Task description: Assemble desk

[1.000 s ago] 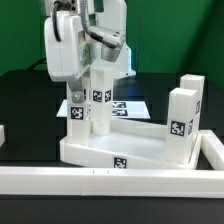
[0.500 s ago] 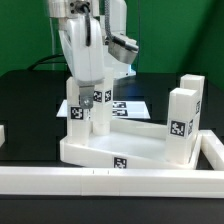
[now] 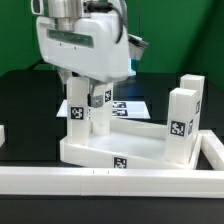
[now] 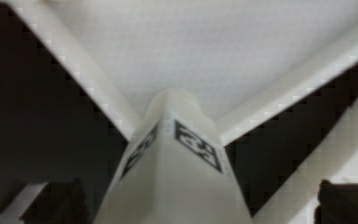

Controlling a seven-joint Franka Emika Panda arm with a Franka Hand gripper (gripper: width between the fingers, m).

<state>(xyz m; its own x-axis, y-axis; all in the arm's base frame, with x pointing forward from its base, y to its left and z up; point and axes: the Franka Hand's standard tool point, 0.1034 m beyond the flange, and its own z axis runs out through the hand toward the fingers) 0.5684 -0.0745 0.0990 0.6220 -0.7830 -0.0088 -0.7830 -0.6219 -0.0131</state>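
The white desk slab [image 3: 140, 145] lies upside down with four white tagged legs on it. Two legs stand at the exterior view's left [image 3: 78, 112] [image 3: 98, 105] and two at its right [image 3: 181, 122] [image 3: 193, 88]. My gripper [image 3: 92, 88] hangs low over the left pair, its big white hand hiding their tops and most of its own fingers. In the wrist view one leg [image 4: 185, 165] rises between my dark fingers [image 4: 43, 200], with thin gaps on both sides. The gripper [image 4: 194, 205] looks open around it. The slab [image 4: 194, 45] lies below.
A long white border rail [image 3: 100, 181] runs along the front and up the exterior view's right side [image 3: 214, 150]. The marker board [image 3: 132, 107] lies flat behind the slab. A second leg [image 4: 327, 170] stands close beside the one between my fingers.
My hand has turned about its vertical axis above the left legs, from edge-on to broadside. The legs and their tags look unmoved.
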